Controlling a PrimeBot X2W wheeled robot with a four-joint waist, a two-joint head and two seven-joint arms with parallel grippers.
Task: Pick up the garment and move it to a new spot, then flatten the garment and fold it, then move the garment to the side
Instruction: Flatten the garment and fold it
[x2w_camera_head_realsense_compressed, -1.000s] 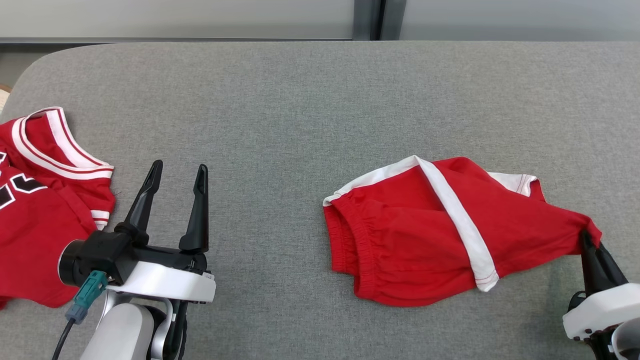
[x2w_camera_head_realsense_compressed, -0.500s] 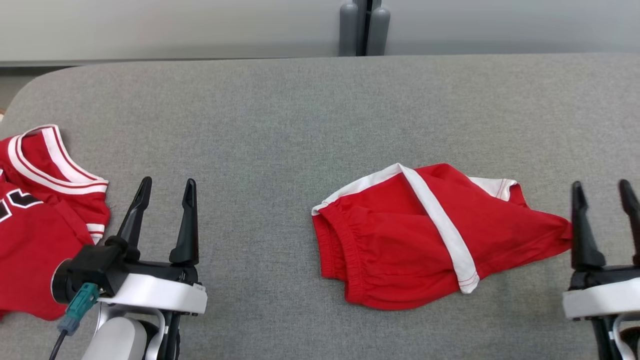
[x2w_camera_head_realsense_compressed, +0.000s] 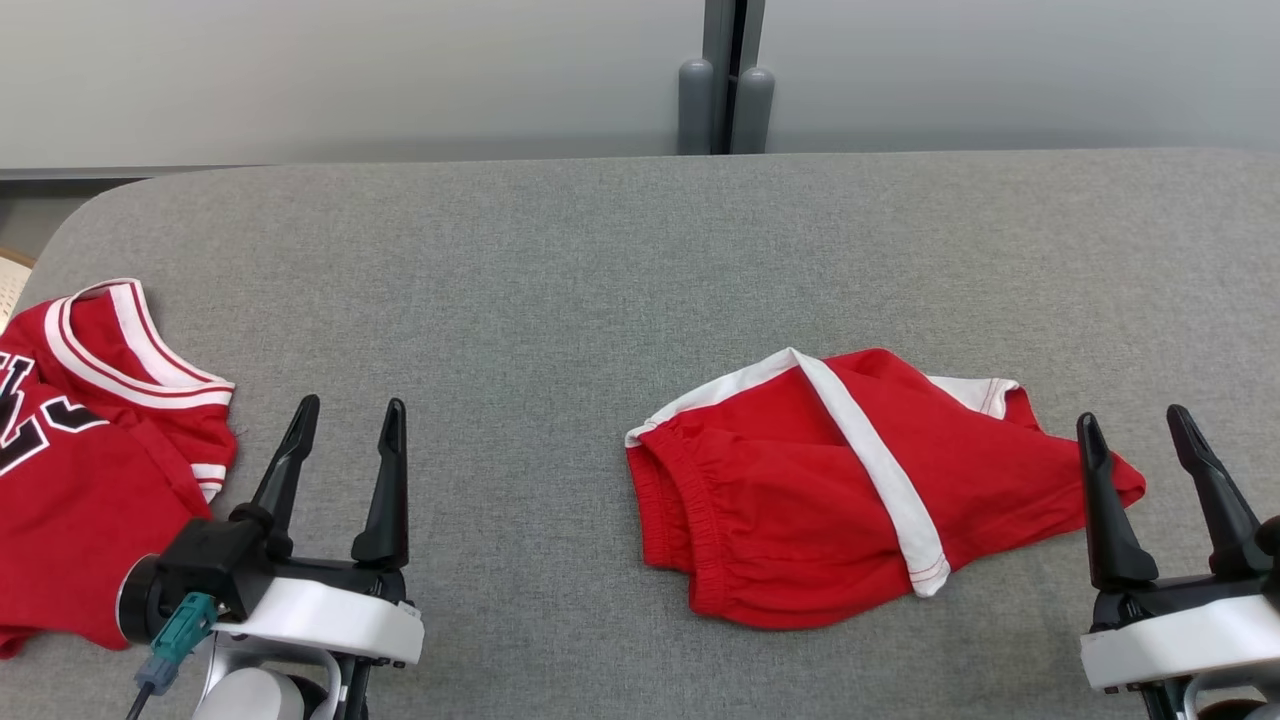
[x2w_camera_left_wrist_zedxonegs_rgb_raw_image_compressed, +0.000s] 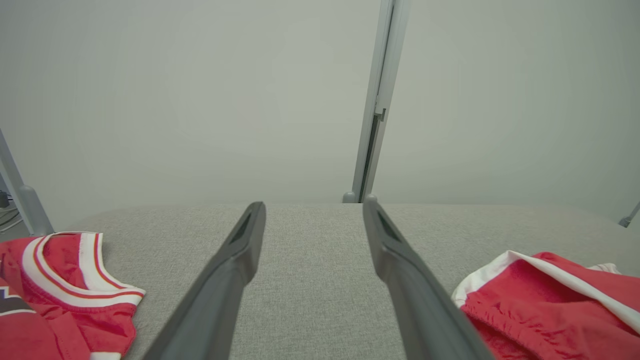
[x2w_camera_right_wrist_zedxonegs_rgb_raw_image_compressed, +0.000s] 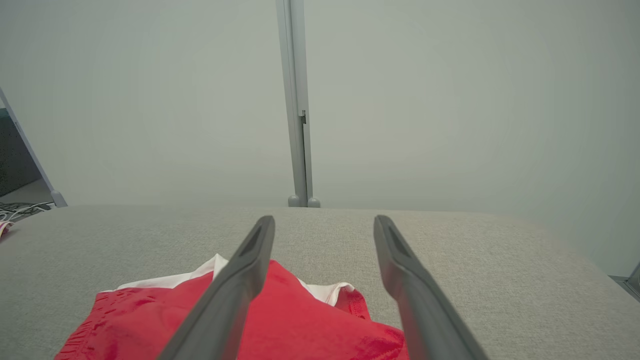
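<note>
Red shorts (x2w_camera_head_realsense_compressed: 780, 500) lie folded, right of centre on grey table (x2w_camera_head_realsense_compressed: 600, 250). Right gripper (x2w_camera_head_realsense_compressed: 1130, 418) wide, empty, at their right corner; left gripper (x2w_camera_head_realsense_compressed: 353, 402) wide, empty, near red jersey (x2w_camera_head_realsense_compressed: 90, 490). Judgement: pinch all layers, drag low so fold holds.

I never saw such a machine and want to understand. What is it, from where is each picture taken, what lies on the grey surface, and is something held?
It is a two-armed robot. The picture showing both arms is from its head camera, looking down; the other two are from wrist cameras, looking along the left fingers and the right fingers. On the grey fabric surface lie folded red shorts with a white stripe and, at the left, a red jersey. Both pairs stand open; nothing is held.
</note>
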